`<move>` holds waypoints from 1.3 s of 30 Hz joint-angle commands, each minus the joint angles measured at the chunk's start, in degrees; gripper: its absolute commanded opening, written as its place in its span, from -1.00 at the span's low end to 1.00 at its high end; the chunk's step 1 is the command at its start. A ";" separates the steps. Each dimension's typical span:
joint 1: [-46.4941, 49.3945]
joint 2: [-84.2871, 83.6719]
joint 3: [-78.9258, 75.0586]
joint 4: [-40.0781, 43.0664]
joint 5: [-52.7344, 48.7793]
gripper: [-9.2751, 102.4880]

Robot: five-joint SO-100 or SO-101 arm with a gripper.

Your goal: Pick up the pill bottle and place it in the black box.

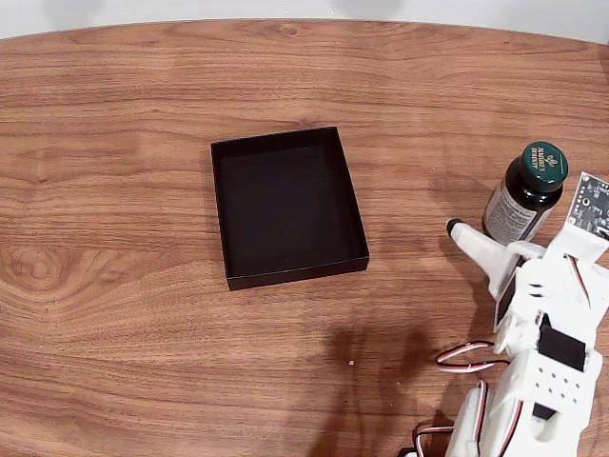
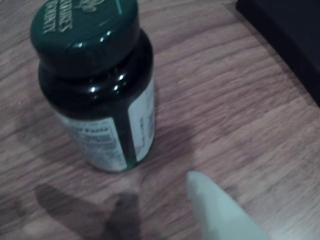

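We read this as the approach step, pre-grasp. The wood-grain brown tabletop (image 1: pixel 114 314) fills the fixed view; the shallow matte black rectangular box (image 1: pixel 287 206) sits centre frame, nothing in it. The white plastic arm (image 1: pixel 542 352) comes in from the lower right. The small dark green pill bottle w/ green screw cap and white label (image 1: pixel 526 190) stands upright at the right edge, well apart from the box.

The tool (image 1: pixel 481 238) sits just beside the bottle, holding nothing; one white finger (image 2: pixel 220 210) shows at bottom centre of the wrist view, short of the bottle (image 2: pixel 97 85).

Next move, in our judgement: straddle the bottle body, close, lift, carry left to the box.

Hard to make out: the 2nd finger is hidden, so we can't tell how wide the tool stands open. Cap lettering is cut off at top; the box corner (image 2: pixel 290 40) is only partly in frame, upper right.
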State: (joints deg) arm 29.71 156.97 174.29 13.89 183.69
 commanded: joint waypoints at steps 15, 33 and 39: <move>0.35 -37.53 -9.40 -38.14 -3.60 0.07; -2.64 -58.97 -22.94 -50.54 -3.25 -0.04; -4.13 -61.26 -23.55 -52.65 -4.31 -0.19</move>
State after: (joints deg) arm 26.19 95.89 154.25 -35.77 180.26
